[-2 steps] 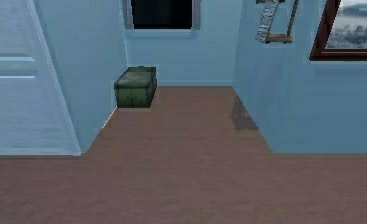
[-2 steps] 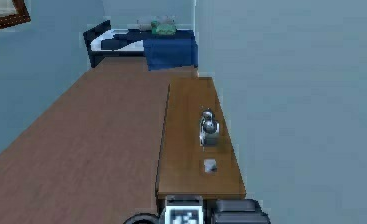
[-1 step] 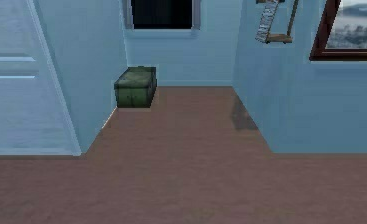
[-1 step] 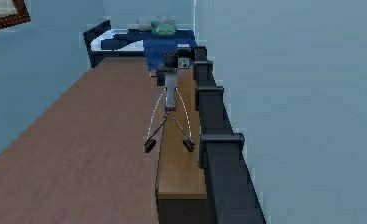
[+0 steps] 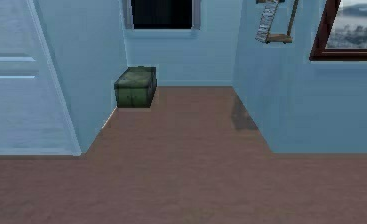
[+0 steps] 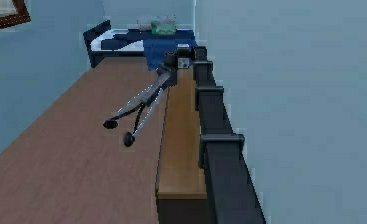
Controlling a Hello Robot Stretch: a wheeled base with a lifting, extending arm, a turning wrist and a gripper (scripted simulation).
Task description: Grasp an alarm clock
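Gripper [image 6: 120,132], nothing in it, over bare brown floor [image 6: 61,165] beside a tan wooden ledge [image 6: 179,150], blue bed [image 6: 141,42] beyond.

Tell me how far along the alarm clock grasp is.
Done: the arm reaches out along a wooden counter toward the bed. In hand: the gripper sits at the counter's far end, by a grey-legged stand; it holds nothing. Left: lifting an alarm clock clear of every surface.

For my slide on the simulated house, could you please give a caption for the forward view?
A dark green chest stands on brown floor by pale blue walls, below a dark window.
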